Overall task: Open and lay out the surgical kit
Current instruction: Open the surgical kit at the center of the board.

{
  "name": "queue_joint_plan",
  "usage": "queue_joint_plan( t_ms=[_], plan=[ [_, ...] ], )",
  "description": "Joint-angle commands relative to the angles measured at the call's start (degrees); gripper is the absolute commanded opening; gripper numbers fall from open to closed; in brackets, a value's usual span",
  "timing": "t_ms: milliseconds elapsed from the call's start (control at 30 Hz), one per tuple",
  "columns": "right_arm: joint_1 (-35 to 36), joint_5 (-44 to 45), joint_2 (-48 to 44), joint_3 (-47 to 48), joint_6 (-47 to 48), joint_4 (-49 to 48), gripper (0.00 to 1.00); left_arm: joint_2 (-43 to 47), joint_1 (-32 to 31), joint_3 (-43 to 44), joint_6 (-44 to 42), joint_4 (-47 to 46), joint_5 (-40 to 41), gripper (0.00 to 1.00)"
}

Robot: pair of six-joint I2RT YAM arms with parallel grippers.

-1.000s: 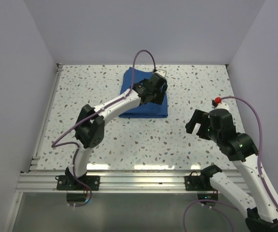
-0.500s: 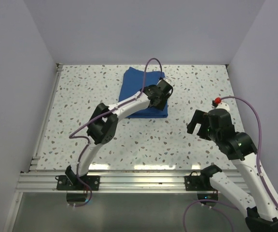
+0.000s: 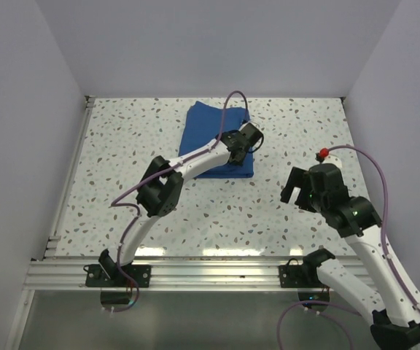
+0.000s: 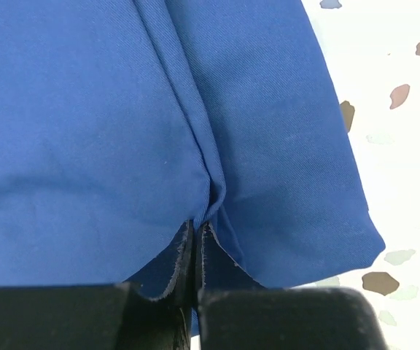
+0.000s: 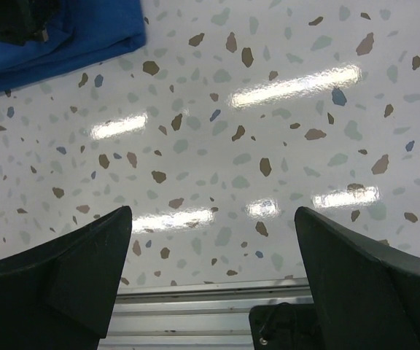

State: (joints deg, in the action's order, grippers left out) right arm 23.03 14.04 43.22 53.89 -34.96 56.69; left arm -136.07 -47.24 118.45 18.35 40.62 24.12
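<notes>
Royal-blue folded cloth bundle [image 3: 206, 127], quantity one, lies flat at the 12 o'clock side of the white speckled table [image 3: 122, 146], its long axis apparently running 12-to-6. The left gripper [image 4: 195, 237], the nearer of the two, sits over the bundle's 4 o'clock corner, jaws pressed together on a raised cloth fold. The right gripper [image 5: 211, 219] hovers spread over the table, with the bundle at its 10 o'clock. No other kit item shows.

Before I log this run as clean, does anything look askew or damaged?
Nothing stands out. The wrap lies neatly folded; the left gripper pinches a fold of it, and the right gripper hangs open.
</notes>
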Motion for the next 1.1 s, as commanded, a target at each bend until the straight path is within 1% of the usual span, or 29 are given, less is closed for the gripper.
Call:
queue_joint_plan(
  t_ms=[0, 100, 167, 200, 233, 300, 333, 367, 400, 433, 467, 500, 533, 567, 600, 633, 667, 733, 767, 800, 833, 867, 900, 967, 1000, 1067],
  plan=[
    [0.00, 1.25, 0.90, -0.45, -0.63, -2.63, 0.98, 2.91, -0.04, 4.67, -1.30, 4.38, 2.77, 0.00],
    [0.00, 2.13, 3.35, 0.60, 0.24, -4.56, 0.97, 5.72, 1.71, 10.21, -1.74, 6.40, 5.23, 0.00],
    [0.00, 2.30, 5.72, 3.40, 1.12, -5.70, 0.97, 10.28, 5.83, 10.14, -0.78, 6.84, 5.85, 0.00],
    [0.00, 2.04, 9.13, 4.72, 2.17, -6.75, 0.97, 12.30, 10.02, 9.17, -0.07, 6.67, 5.50, 0.00],
    [0.09, 0.91, 11.07, 7.78, 2.79, -7.29, 0.97, 16.76, 12.50, 5.86, 1.24, 6.23, 4.37, 0.00],
    [0.00, -0.76, 15.56, 11.40, 4.54, -8.17, 0.97, 21.61, 17.42, 0.93, 1.78, 4.74, 3.83, 0.00],
    [0.09, -1.55, 20.45, 15.16, 5.07, -8.43, 0.97, 26.34, 21.97, -1.88, 1.78, 2.73, 3.57, 0.00],
    [0.00, -3.30, 22.67, 17.02, 5.69, -8.96, 0.96, 28.56, 24.11, -7.74, 1.60, 1.67, 3.65, 0.00],
    [0.09, -4.02, 24.78, 18.87, 5.78, -9.40, 0.96, 30.49, 26.13, -10.76, 1.52, 0.78, 3.57, 0.08],
    [0.26, -4.89, 29.33, 22.28, 5.87, -9.84, 0.95, 33.73, 29.72, -13.66, 1.43, -0.44, 3.57, 0.19],
    [0.26, -5.69, 31.46, 23.97, 5.78, -10.36, 0.95, 35.16, 31.32, -19.00, 1.60, -0.72, 3.48, 0.36],
    [0.44, -7.09, 33.83, 25.64, 5.61, -11.24, 0.95, 36.22, 32.73, -21.57, 1.86, -0.81, 3.30, 0.75],
    [1.14, -7.62, 37.95, 28.87, 5.52, -11.59, 0.95, 38.23, 35.00, -26.38, 2.56, -0.98, 2.69, 0.94],
    [1.40, -7.98, 40.42, 30.64, 5.52, -11.77, 0.95, 39.12, 35.72, -28.61, 2.66, -0.98, 2.25, 1.00],
    [1.84, -8.50, 42.54, 32.32, 5.52, -11.86, 0.95, 40.00, 36.34, -30.72, 2.74, -1.16, 2.07, 1.00],
    [2.98, -8.68, 44.73, 35.99, 5.52, -11.77, 0.95, 41.57, 36.87, -32.74, 2.83, -1.68, 2.42, 1.00],
    [3.60, -8.68, 49.45, 37.94, 5.60, -11.51, 0.95, 42.28, 37.05, -36.15, 3.18, -1.86, 2.60, 1.00],
    [5.96, -8.94, 54.22, 44.09, 5.95, -10.37, 0.95, 44.30, 37.22, -39.42, 4.14, -2.12, 2.34, 1.00],
    [6.85, -8.86, 58.69, 46.37, 6.13, -9.76, 0.94, 44.92, 37.22, -40.40, 4.24, -2.39, 1.81, 1.00],
    [7.73, -8.86, 61.34, 51.09, 6.22, -8.27, 0.94, 45.54, 37.22, -41.28, 4.50, -2.91, 1.37, 1.00],
    [9.48, -8.86, 63.54, 53.58, 6.22, -7.48, 0.94, 46.50, 37.22, -42.59, 4.85, -3.09, 0.24, 1.00],
    [10.28, -8.77, 68.09, 55.86, 6.22, -6.16, 0.94, 46.86, 37.22, -43.13, 4.94, -3.44, -0.38, 1.00],
    [11.15, -8.77, 70.14, 60.41, 6.22, -5.45, 0.94, 47.12, 37.22, -43.48, 4.94, -3.44, -1.00, 1.00],
    [13.44, -8.59, 74.44, 65.09, 6.22, -3.09, 0.94, 47.56, 37.22, -44.45, 4.94, -3.44, -2.49, 1.00],
    [14.14, -8.51, 78.29, 69.38, 6.31, -2.29, 0.93, 47.83, 37.22, -44.88, 4.94, -3.88, -2.93, 1.00],
    [15.99, -6.41, 82.27, 73.53, 6.40, 0.77, 0.93, 48.79, 37.22, -46.55, 5.03, -4.49, -4.08, 1.00]
  ],
)
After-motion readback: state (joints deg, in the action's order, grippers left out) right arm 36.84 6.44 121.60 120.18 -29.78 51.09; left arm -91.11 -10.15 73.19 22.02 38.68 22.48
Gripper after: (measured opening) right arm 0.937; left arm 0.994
